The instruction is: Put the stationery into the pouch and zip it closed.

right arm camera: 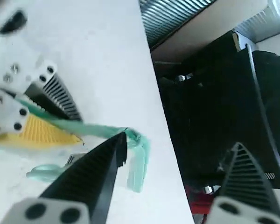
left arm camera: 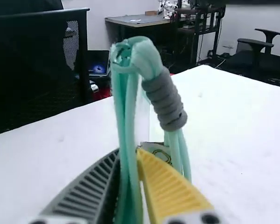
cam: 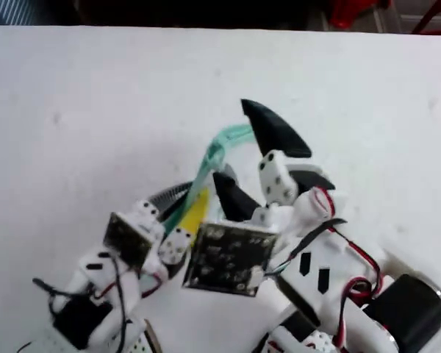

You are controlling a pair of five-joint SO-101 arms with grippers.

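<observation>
A teal pouch (cam: 214, 154) is lifted off the white table, pinched near one end between the grey finger (cam: 169, 195) and yellow finger (cam: 195, 209) of my left gripper (cam: 182, 206). In the left wrist view the pouch (left arm camera: 130, 116) stands upright in my left gripper (left arm camera: 130, 186), with a grey ribbed wrap (left arm camera: 165, 105) on its side. My right gripper (cam: 253, 162) is open, its black fingers straddling the pouch's free end. In the right wrist view one black fingertip (right arm camera: 113, 148) lies against the pouch (right arm camera: 136, 161). I cannot tell what is inside the pouch.
The white table (cam: 95, 95) stretches wide around both arms. Its far edge (cam: 206, 28) meets a dark room with chairs and desks (left arm camera: 186, 18). Both arm bodies crowd the near edge of the table.
</observation>
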